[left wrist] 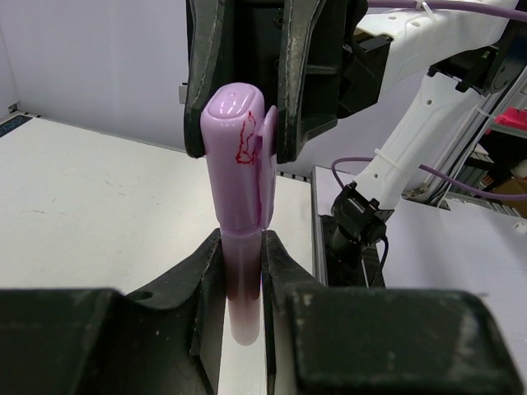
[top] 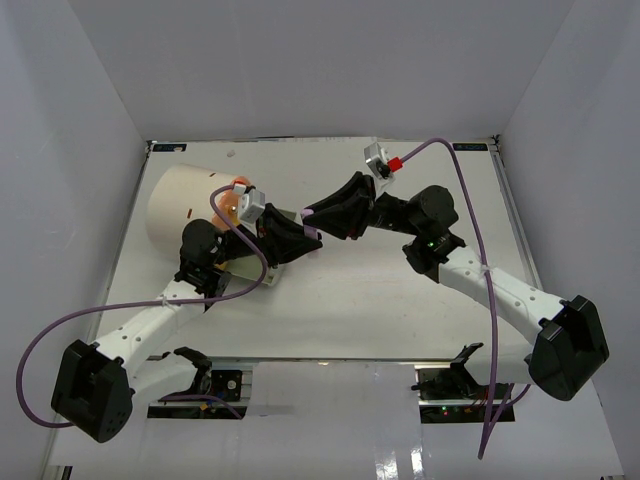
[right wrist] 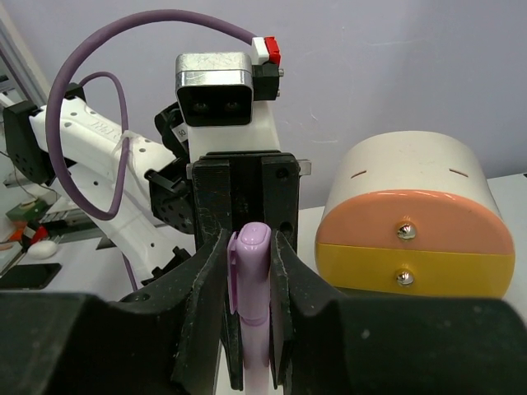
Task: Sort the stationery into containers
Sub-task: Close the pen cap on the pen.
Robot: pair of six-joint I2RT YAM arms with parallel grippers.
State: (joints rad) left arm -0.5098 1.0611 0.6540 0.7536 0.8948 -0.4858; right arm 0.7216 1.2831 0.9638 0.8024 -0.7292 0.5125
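**A:** Trouble here is two grips on one lilac pen (left wrist: 239, 164), isn't it?

**B:** Yes. The left pincer (left wrist: 243, 271) is clamped on the pale barrel and the right pincer (right wrist: 249, 247) on the capped end. The pen is held off the desk (top: 380, 290), bridging the two arms just right of the container (right wrist: 412, 164), which sits at the far left.

**A:** What could fail from here?

**B:** Three things, as I judge it. If either arm pulls away while both squeeze, the cap may pop off or the pen may twist in the jaws. If both let go together, it drops to the desk. Both drawers also look flush with the front, but a pale green drawer below them is open to receive it. Swinging it toward the container could knock it against that face.

**A:** What does each camera add?

**B:** The left wrist view shows the clip and a red scribble (left wrist: 245, 140) on the cap, with both pairs of jaws on the pen end to end. The right wrist view best shows the container's front, an orange drawer (right wrist: 412, 216) above a yellow drawer (right wrist: 412, 267), each with a silver knob (right wrist: 404, 232). The overhead view hides most of the pen behind the arms, but it alone shows where everything sits on the desk. I can make out no other stationery in any view.
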